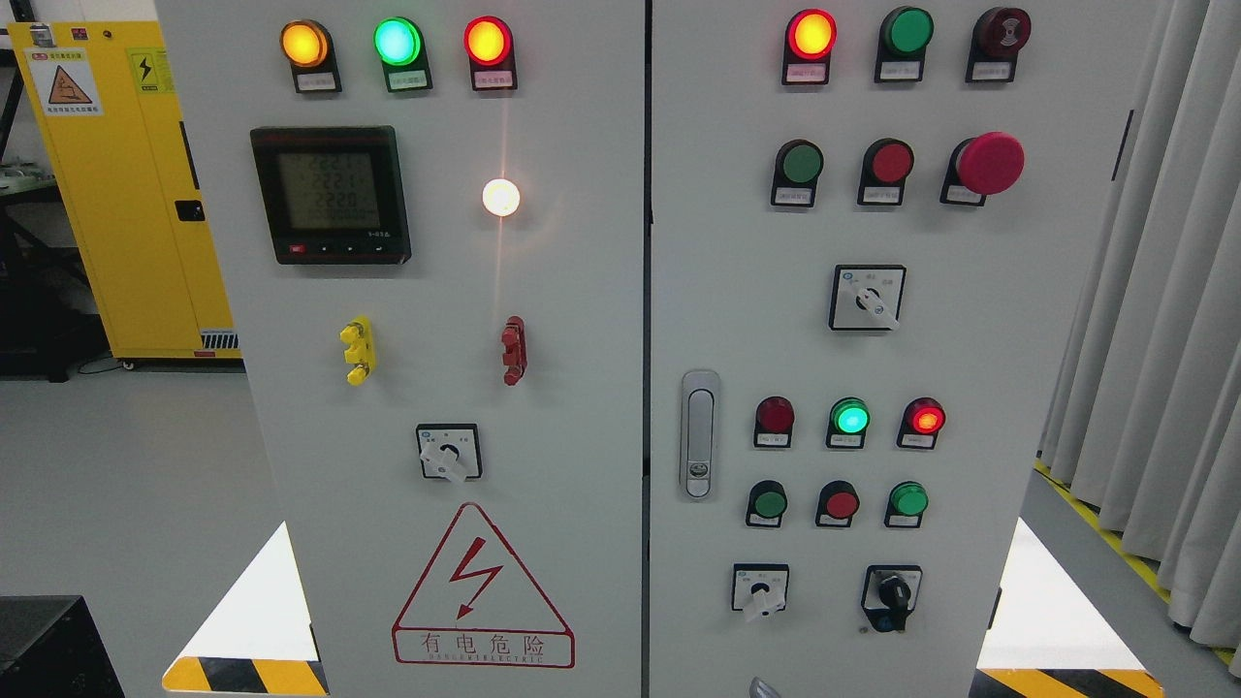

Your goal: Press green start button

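Note:
A white electrical cabinet (pixel 582 388) with two doors fills the head view. On the right door an unlit green push button (pixel 802 163) sits beside a red button (pixel 890 162) and a big red mushroom stop (pixel 989 163). Lower down are two more green buttons (pixel 770 503) (pixel 908 499) with a red one (pixel 841 503) between them, under a lit green lamp (pixel 850 418). A small grey tip (pixel 762 688) pokes in at the bottom edge, right of the middle, perhaps my right hand. My left hand is out of view.
The left door carries a digital meter (pixel 330 194), lit amber, green and red lamps, a rotary switch (pixel 448 453) and a red warning triangle (pixel 482 591). A door latch (pixel 699 433) and several rotary switches are on the right door. A yellow cabinet (pixel 116 194) stands left, grey curtains (pixel 1154 339) right.

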`<state>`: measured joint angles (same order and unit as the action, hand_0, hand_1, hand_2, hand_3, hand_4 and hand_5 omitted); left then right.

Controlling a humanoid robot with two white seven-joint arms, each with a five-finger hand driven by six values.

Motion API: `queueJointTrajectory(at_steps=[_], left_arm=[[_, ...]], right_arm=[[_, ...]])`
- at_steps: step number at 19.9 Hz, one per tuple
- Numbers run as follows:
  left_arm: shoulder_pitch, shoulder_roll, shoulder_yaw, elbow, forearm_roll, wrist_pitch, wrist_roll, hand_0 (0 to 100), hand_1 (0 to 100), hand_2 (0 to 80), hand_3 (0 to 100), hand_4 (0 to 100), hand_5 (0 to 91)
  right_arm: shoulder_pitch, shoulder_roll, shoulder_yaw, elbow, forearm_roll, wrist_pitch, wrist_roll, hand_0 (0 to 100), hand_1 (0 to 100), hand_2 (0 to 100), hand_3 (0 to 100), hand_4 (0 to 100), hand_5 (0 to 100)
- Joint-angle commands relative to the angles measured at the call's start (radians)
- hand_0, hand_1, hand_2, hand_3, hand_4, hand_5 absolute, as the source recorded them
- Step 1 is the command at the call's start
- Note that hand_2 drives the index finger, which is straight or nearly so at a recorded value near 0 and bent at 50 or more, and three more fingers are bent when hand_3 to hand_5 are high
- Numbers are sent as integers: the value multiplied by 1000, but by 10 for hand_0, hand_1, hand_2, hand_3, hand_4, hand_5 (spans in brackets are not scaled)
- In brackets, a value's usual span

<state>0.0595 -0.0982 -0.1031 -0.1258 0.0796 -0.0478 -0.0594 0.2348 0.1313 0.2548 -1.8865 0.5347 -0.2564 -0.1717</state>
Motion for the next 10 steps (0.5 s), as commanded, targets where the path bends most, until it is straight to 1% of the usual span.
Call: queueJointTrajectory(at_steps=[1, 2, 3, 4, 5, 7, 10], left_arm=[[0, 0, 0, 0, 0, 0, 1, 120, 556, 0, 0, 0, 0], [0, 0, -1, 0, 0, 0, 0, 120, 556, 0, 0, 0, 0], [0, 0, 0, 0, 0, 0, 0, 120, 556, 0, 0, 0, 0], [0, 0, 0, 0, 0, 0, 0, 120, 556, 0, 0, 0, 0], [0, 0, -1, 0, -1, 0, 0, 120, 556, 0, 0, 0, 0], [0, 0, 0, 0, 0, 0, 0, 120, 556, 0, 0, 0, 0], [0, 0, 0, 0, 0, 0, 0, 120, 556, 0, 0, 0, 0]], right_arm=[[4, -2, -68, -48, 319, -4, -48, 452, 822, 0, 679, 802, 785], [6, -2, -80, -49, 397, -4, -58, 462, 831, 0, 755, 862, 864], [4, -2, -85, -52, 460, -4, -64, 501, 843, 0, 834, 934, 931], [0, -2, -88, -54, 493, -4, -63, 499, 845, 0, 859, 970, 950], [-6, -4, -89, -59, 510, -3, -63, 547, 862, 0, 886, 988, 983], [-37, -2, -92, -57, 531, 3, -60, 589, 869, 0, 915, 1000, 1000], [-71, -1, -107, -53, 545, 11, -52, 594, 878, 0, 953, 1000, 1000]])
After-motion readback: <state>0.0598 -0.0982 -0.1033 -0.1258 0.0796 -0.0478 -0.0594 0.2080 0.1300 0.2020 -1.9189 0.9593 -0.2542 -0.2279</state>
